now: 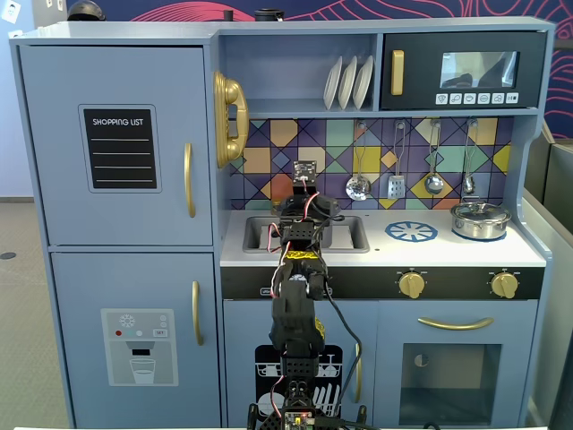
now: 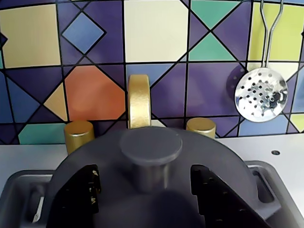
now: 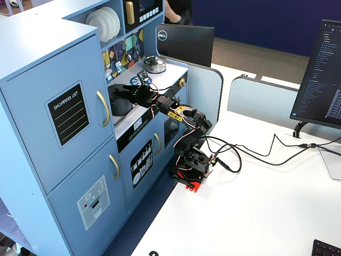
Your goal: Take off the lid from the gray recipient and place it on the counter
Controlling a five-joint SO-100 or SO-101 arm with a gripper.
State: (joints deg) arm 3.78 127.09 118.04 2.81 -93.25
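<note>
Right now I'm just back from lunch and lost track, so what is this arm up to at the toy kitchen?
The arm reaches over the sink of the white counter, where the gray pot sits. In the wrist view the pincer is open, with a dark finger on either side of the knob of the gray lid. The lid is still on the pot. The shiny steel pot stands apart at the counter's right in a fixed view.

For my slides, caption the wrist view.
Open gripper straddling the knob of the lid, gold faucet behind.
</note>
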